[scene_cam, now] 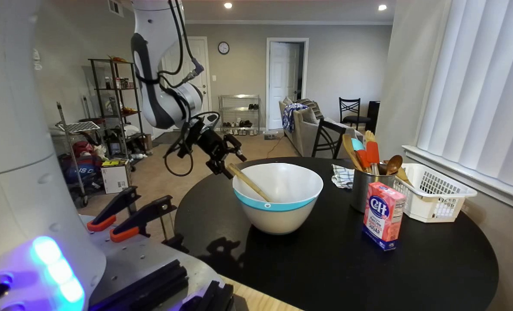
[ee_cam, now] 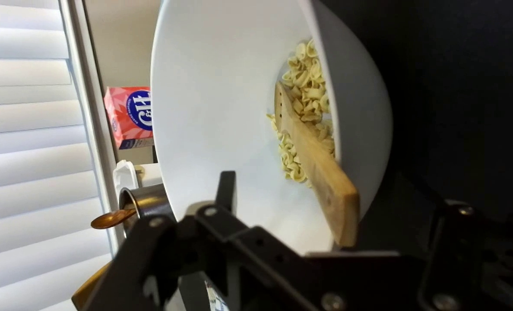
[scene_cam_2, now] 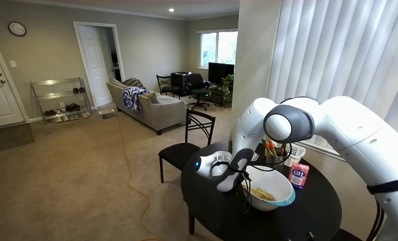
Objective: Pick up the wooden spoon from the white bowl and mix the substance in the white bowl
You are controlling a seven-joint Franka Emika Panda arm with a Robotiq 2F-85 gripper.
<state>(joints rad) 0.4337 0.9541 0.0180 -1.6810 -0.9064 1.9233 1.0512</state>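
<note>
A black two-fingered robotic claw, its fingers spread well apart with nothing clamped between them, hangs beside the rim of a large, deep, round white bowl banded in teal blue, set on a round black table. A long, slim, light-tan wooden spoon leans inside the bowl, its head down among pale yellow, curled pieces that look like dry pasta, its handle tilted up across the rim toward the claw. In the wrist view, the squared end of the handle appears between the two fingers; whether they touch it cannot be told. The white jointed robot arm reaches over the table, blocking sight of the claw in an exterior view.

Near the bowl, a pink cardboard carton of C&H sugar stands upright just beside a shiny cylindrical steel pot packed with kitchen tools, among them a red spatula and a glossy brown spoon. A white plastic slatted basket sits next to the pot, on the side toward white vertical blinds. A checked cloth lies on the table, and a black chair stands at its edge. In the room beyond, a blue-and-white throw drapes a beige sofa.
</note>
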